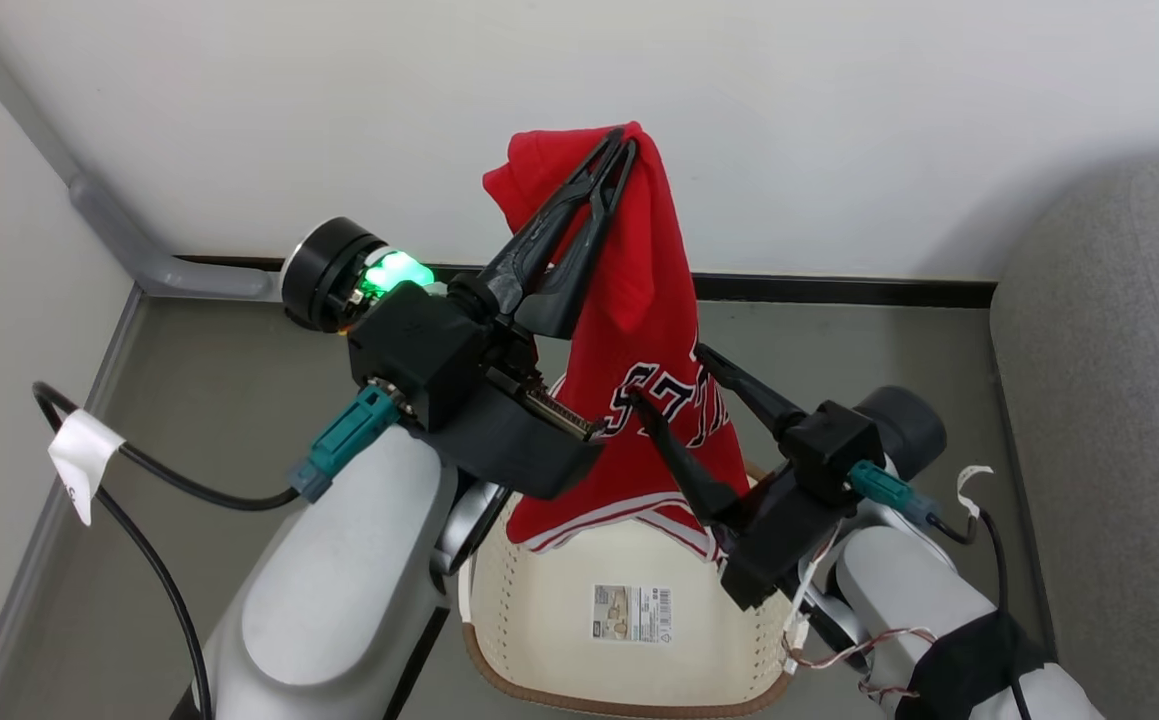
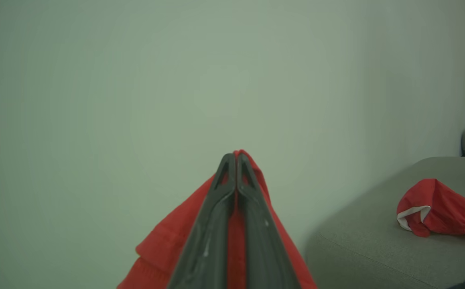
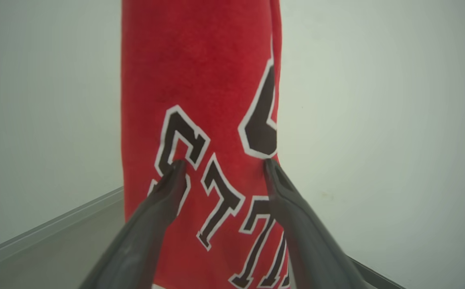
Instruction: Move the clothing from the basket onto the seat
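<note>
My left gripper (image 1: 621,150) is shut on the top of the clothing (image 1: 651,280), a red jersey with black-and-white lettering that hangs straight down from it. The jersey's white-trimmed hem reaches the cream basket (image 1: 539,620), which has a paper label on its bottom. In the left wrist view the left gripper (image 2: 236,157) pinches a peak of the red clothing (image 2: 168,245). My right gripper (image 1: 671,378) is open at the jersey's lettered middle. The right wrist view shows the right gripper (image 3: 224,163) with both fingertips (image 3: 178,166) at the clothing (image 3: 200,72), the fabric between them. The grey seat (image 1: 1109,400) lies to the right.
A second red garment with white trim (image 2: 441,208) lies on the seat (image 2: 368,249). A white wall stands close behind the basket. A black cable with a white tag (image 1: 84,455) runs over the grey floor (image 1: 219,400) at the left.
</note>
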You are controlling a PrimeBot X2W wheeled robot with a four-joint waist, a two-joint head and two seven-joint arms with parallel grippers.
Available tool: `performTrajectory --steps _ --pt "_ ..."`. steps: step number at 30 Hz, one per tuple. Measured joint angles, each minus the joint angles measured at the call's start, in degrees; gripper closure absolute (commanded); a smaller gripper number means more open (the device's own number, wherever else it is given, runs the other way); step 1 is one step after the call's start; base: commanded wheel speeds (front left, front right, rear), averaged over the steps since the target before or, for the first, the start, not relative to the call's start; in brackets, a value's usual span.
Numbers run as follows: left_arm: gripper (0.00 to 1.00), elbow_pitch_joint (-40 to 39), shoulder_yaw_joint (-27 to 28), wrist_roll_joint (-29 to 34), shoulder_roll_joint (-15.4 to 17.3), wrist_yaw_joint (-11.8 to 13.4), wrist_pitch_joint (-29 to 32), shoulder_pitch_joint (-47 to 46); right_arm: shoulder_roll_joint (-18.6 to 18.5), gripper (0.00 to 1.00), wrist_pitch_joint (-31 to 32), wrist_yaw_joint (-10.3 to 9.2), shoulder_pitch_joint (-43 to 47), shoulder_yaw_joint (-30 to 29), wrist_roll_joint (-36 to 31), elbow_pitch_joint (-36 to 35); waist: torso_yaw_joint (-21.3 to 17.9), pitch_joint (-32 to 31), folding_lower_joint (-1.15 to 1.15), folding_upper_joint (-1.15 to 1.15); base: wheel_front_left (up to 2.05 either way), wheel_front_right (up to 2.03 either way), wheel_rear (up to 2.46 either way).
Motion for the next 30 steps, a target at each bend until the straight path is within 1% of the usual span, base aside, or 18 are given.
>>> performTrajectory --steps 7,12,13,14,15,20,25,28,30 --pt "1.00 -1.07 -1.35 -0.34 -0.18 0.00 0.00 -0.48 -0.05 0.00 -0.01 0.00 -3.96 -0.46 0.26 2.53 1.86 0.42 0.00 0.00 0.00 0.00 0.00" --pt "1.00 -1.64 -2.20 -1.40 -0.20 0.00 0.00 -0.50 -0.07 0.00 -0.01 0.00 -6.57 -0.04 0.63 5.68 2.97 0.73 0.00 0.00 0.00 0.00 0.00" --pt "1.00 -1.77 -2.38 -1.48 -0.20 0.00 0.00 -0.50 -0.08 0.18 -0.01 0.00 -7.15 0.45 0.69 6.36 3.18 0.79 0.00 0.00 0.00 0.00 0.00" --pt "1.00 -1.87 -2.44 -1.54 -0.22 0.00 0.00 -0.49 -0.13 0.31 0.00 0.00 -7.75 1.20 0.92 6.94 3.36 0.84 0.00 0.00 0.00 0.00 0.00" --pt "1.00 -1.94 -2.43 -1.62 -0.22 0.00 0.00 -0.49 -0.15 1.00 0.00 0.00 -8.31 1.99 1.51 7.35 3.50 0.88 0.00 0.00 0.00 0.00 0.00" --pt "1.00 -1.80 -2.43 -1.80 -0.23 0.00 0.00 -0.49 -0.15 1.00 -0.01 0.00 -9.42 4.50 4.48 8.05 3.97 1.06 0.00 0.00 0.00 0.00 0.00" --pt "1.00 -0.76 -0.99 -2.18 0.19 0.00 -0.01 -0.13 -0.16 1.00 0.00 0.00 -9.70 5.32 7.17 7.66 3.77 1.18 -0.01 0.00 0.00 0.00 0.00" --pt "0.99 1.51 -0.14 -2.16 0.66 0.00 -0.14 0.85 -0.16 1.00 0.00 0.00 -9.86 4.90 8.37 6.14 2.97 1.09 -0.01 0.00 0.00 0.00 0.00" --pt "0.28 2.54 0.37 -2.16 0.62 0.00 -0.15 1.70 -0.18 1.00 0.00 0.00 -9.85 4.67 8.78 5.97 2.52 0.94 -0.01 0.00 0.00 0.00 0.00"
